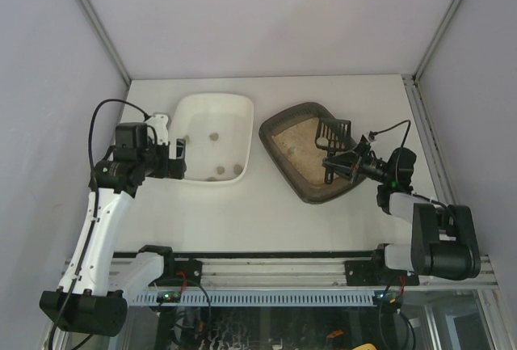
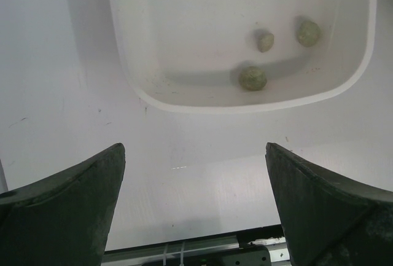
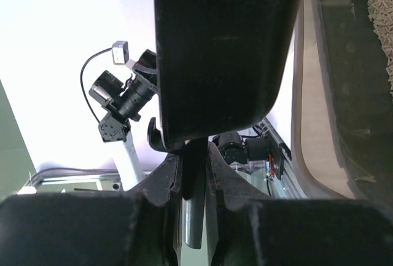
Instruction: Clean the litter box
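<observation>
Spanning both arms' reach, the white table [image 1: 266, 212] carries two trays side by side. The litter box [image 1: 300, 154], a dark grey-brown translucent plastic tray with rounded corners and a raised rim, sits askew to the table's edges, directly ahead of and beneath the right gripper [image 1: 338, 164]. Beige granular litter [image 1: 292, 144] covers its floor. From the right wrist view, the box's rim [image 3: 319, 94] runs along the right side of that gripper [image 3: 195, 161]. The white tray [image 1: 214, 124], similar in size, lies just ahead of the left gripper [image 1: 179, 160], whose fingers stand wide apart over bare table, holding nothing; the left wrist view shows the tray's near rim [image 2: 245, 105] a little beyond that gripper [image 2: 193, 204]. The right gripper is clamped on the handle of a black slotted scoop [image 1: 335, 130], its head held over the box's far side and covering the upper middle of the wrist view [image 3: 221, 51]. Smallest are several round grey-green clumps [image 2: 253, 78] lying in the white tray.
</observation>
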